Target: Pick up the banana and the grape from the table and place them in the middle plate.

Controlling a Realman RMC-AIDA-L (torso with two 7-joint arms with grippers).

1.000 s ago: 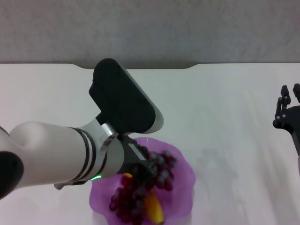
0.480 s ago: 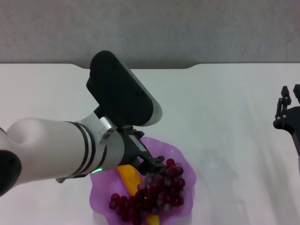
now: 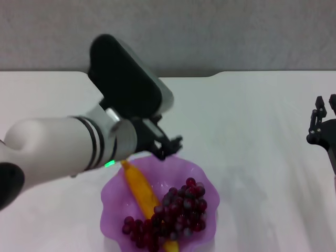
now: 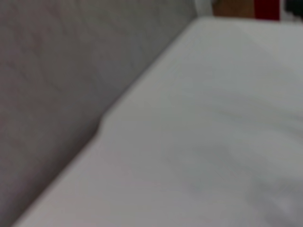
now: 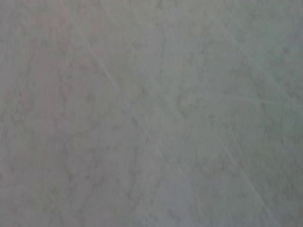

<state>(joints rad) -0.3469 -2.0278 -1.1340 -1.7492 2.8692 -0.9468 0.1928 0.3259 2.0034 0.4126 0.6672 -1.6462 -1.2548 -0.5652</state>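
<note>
Purple plastic of the middle plate (image 3: 206, 178) already holds banana (image 3: 139, 190) and grape (image 3: 173, 212); the task looks complete. Left gripper (image 3: 169, 147), empty and apparently parted, is seen above its far rim; right gripper (image 3: 321, 123) is parked far right, its opening unclear.

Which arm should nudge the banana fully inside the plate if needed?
Left. The left gripper hangs empty at the middle plate near the banana; the right gripper sits parked far off.

Even, soft light with faint shadows in the head view; both wrist views badly blurred.
</note>
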